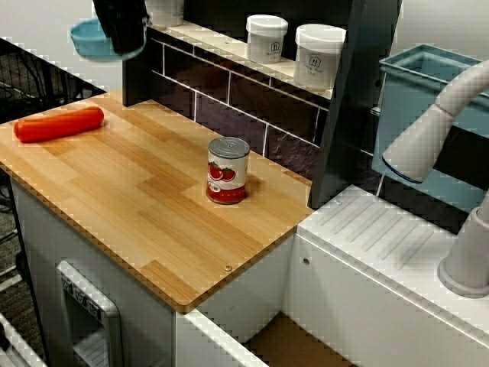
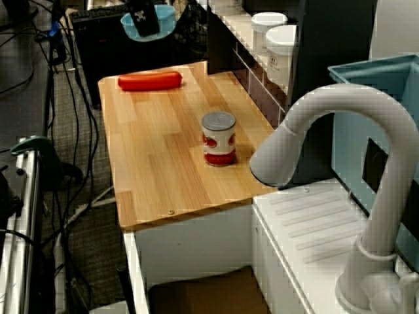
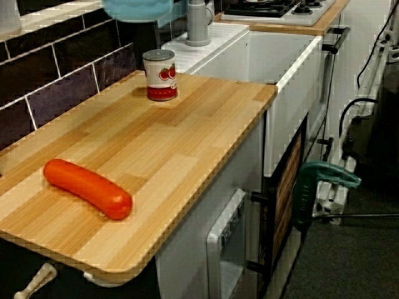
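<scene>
In the view facing the tiled wall, my black gripper (image 1: 122, 42) hangs at the top left, above the far left corner of the wooden counter (image 1: 137, 200). It is shut on the rim of a light blue bowl (image 1: 90, 40), held in the air. The view from the sink end shows the same gripper (image 2: 148, 23) and bowl (image 2: 165, 19) over the counter's far end. In the view from the sausage end only the bowl (image 3: 138, 7) shows, at the top edge. Below it lies a red sausage (image 1: 59, 124) (image 2: 150, 81) (image 3: 87, 188). A tomato can (image 1: 228, 170) (image 2: 218, 138) (image 3: 160, 75) stands upright near the sink end.
Two white lidded jars (image 1: 267, 38) (image 1: 318, 55) stand on the ledge above the dark tiles. A grey faucet (image 1: 435, 130) arches over the white sink unit (image 1: 382, 245), with a teal rack (image 1: 428, 84) behind. A stove (image 3: 280, 7) lies beyond. Cables (image 2: 72, 118) trail on the floor.
</scene>
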Controlling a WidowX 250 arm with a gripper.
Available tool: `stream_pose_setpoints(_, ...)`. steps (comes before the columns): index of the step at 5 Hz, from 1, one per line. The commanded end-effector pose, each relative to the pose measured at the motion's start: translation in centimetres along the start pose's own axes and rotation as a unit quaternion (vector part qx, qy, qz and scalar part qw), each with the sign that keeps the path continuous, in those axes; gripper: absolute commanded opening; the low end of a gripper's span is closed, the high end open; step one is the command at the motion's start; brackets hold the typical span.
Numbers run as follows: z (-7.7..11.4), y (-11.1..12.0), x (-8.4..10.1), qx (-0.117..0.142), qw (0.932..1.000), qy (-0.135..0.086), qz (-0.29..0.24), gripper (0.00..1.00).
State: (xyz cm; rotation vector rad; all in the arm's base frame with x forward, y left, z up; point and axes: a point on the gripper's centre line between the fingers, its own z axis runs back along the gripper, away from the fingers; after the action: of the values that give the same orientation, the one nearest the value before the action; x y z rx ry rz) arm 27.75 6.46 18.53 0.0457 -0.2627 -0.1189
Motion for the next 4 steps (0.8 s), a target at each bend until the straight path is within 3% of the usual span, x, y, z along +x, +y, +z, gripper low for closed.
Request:
stream_pose_setpoints(1,4.3,0.5,0.9,0.007,0.9994,-0.034,-0.003,0.00)
stream_pose_setpoints(4,6.3,0.8,1.9,-0.002,0.9992,-0.039,-0.008,0.00)
